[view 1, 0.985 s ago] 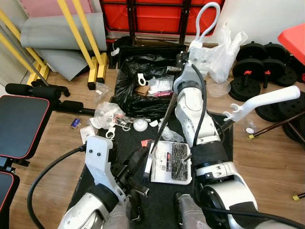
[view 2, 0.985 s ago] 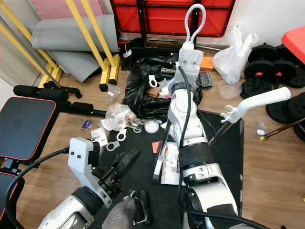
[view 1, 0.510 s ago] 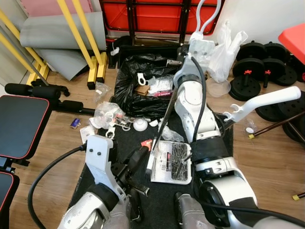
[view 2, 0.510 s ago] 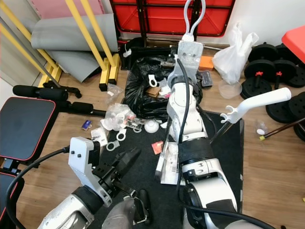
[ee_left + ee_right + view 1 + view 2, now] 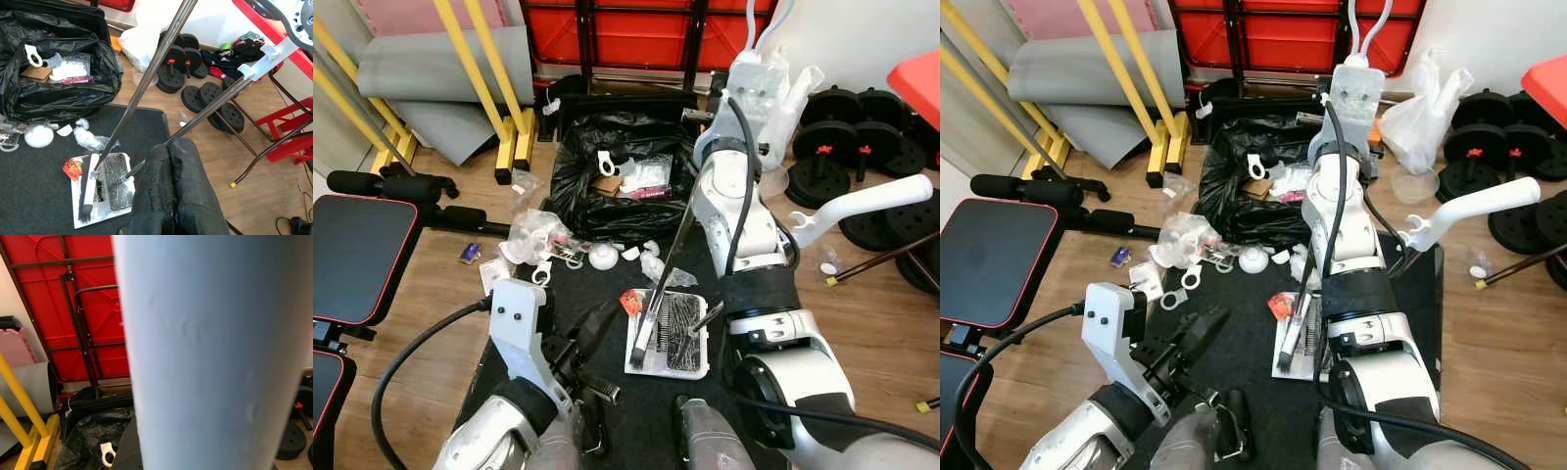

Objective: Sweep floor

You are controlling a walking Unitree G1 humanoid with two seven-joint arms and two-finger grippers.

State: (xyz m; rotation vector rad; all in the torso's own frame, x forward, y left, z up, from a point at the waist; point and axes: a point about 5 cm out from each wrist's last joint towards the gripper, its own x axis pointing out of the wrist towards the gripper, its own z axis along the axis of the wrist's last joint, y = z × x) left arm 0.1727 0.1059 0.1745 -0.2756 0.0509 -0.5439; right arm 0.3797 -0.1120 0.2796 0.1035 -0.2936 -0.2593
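While the head views take in the whole cluttered corner, the wrist views add detail they lack. Furthest left, a black padded bench (image 5: 352, 255) stands on the wood floor (image 5: 440, 294). The left tool (image 5: 595, 331) hangs low over a black mat (image 5: 587, 294). Its own camera shows both fingers (image 5: 161, 196) pressed together with nothing seen between them, something the head views leave unclear. Clear plastic litter (image 5: 536, 238) lies at the mat's far left corner, beside an open black bag (image 5: 573, 186) of rubbish. A red wrapper (image 5: 630, 302) sits on the mat just beside the dustpan (image 5: 690, 338). The dustpan is white, lies flat on the mat and holds dark, shiny scraps. The broom (image 5: 646, 328) rests its narrow white head, dark bristles downward, on the dustpan's left side. Its thin metal pole (image 5: 677, 240) slants up towards the right arm (image 5: 739, 206). The right tool (image 5: 756, 78) is raised high near the pole's top. Its camera is mostly blocked by a pale cylinder (image 5: 205, 352) very close to the lens, with red frames (image 5: 73, 308) behind, so I cannot tell whether it is apart or clamped. The dustpan's long rod ends in a white handle (image 5: 867, 201) to the right, and black weights (image 5: 847, 132) lie beyond it.
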